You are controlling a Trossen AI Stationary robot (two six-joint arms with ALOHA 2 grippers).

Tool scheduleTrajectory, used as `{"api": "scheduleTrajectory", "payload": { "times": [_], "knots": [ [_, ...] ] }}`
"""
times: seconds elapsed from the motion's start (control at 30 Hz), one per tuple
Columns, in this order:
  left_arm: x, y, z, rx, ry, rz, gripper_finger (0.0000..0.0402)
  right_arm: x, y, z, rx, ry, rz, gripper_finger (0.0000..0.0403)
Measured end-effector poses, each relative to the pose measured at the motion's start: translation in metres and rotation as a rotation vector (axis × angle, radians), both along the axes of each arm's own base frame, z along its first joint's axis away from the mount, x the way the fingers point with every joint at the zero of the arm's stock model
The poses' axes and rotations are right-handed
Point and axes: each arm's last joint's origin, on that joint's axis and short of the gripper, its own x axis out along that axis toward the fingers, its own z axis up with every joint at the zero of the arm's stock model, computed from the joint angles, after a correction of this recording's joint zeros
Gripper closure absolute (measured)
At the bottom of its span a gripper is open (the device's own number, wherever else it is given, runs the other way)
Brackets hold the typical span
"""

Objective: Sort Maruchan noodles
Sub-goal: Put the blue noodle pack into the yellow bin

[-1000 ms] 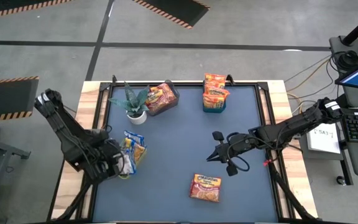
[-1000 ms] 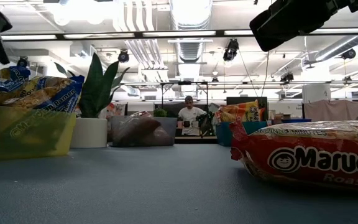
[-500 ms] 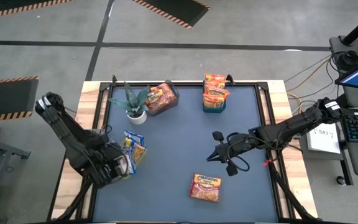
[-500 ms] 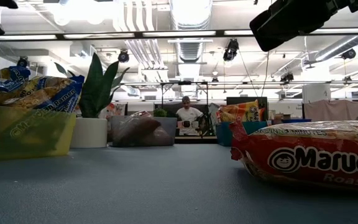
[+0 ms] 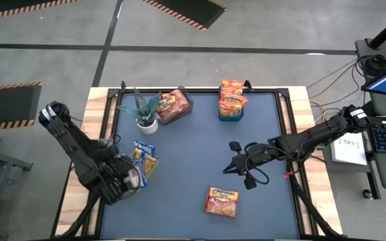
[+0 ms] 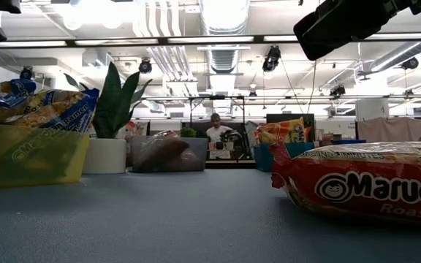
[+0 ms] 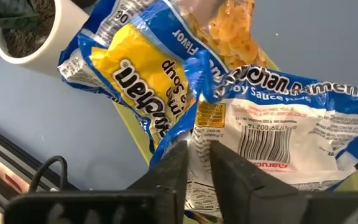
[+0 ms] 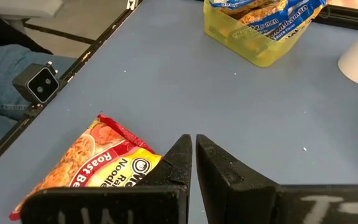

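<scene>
1. While the right arm waits over the table (image 5: 179,194), well right of the plant (image 5: 143,110), the left gripper (image 5: 129,179) hangs on the near side of the plant, just beside the yellow bin (image 5: 141,175).
2. The left gripper is nearly closed, though whether it is still moving cannot be told; its wrist view looks past it at a whitish packet (image 7: 278,143) with a barcode.
3. Yellow-blue packets (image 5: 144,158) are heaped in the yellow bin, which stands just in front of the plant; the whitish packet lies among them.
4. Just right of the plant stands a dark bin (image 5: 187,102) with orange-red packets (image 5: 171,104) in it.
5. Farther right of the plant, at the same far edge, a blue bin (image 5: 232,118) holds more orange packets (image 5: 231,99), stacked above its rim.
6. A lone packet (image 5: 221,201), orange-red, lies flat on the table, well apart from the plant, toward the near right side.
7. The right gripper (image 5: 230,167) has its fingers pressed together on nothing; it hovers between the plant and the lone packet, nearer the packet.
</scene>
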Motion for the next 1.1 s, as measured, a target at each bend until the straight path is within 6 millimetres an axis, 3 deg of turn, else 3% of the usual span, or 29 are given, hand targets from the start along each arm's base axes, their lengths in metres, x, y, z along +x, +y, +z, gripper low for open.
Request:
{"api": "scheduleTrajectory", "payload": {
  "times": [0.17,0.5,0.7,0.9,1.1],
  "knots": [
    [0.002,-0.002,-0.003,0.034,0.034,-0.050,0.0397,0.000,0.000,0.000,-0.002,-0.001,0.000,0.0390],
    [0.001,-0.001,-0.004,0.126,0.136,-0.221,0.0401,0.001,0.000,0.002,0.000,-0.021,0.003,0.0390],
    [0.001,-0.002,0.010,0.159,0.174,-0.301,0.0401,0.001,0.000,0.002,-0.002,-0.024,0.004,0.0390],
    [0.002,-0.002,0.026,0.188,0.155,-0.307,0.0402,0.001,0.000,0.002,-0.001,-0.024,0.004,0.0390],
    [0.012,-0.013,0.026,0.110,0.013,-0.308,0.0402,0.001,0.000,0.002,-0.002,-0.023,0.005,0.0390]
  ]
}}
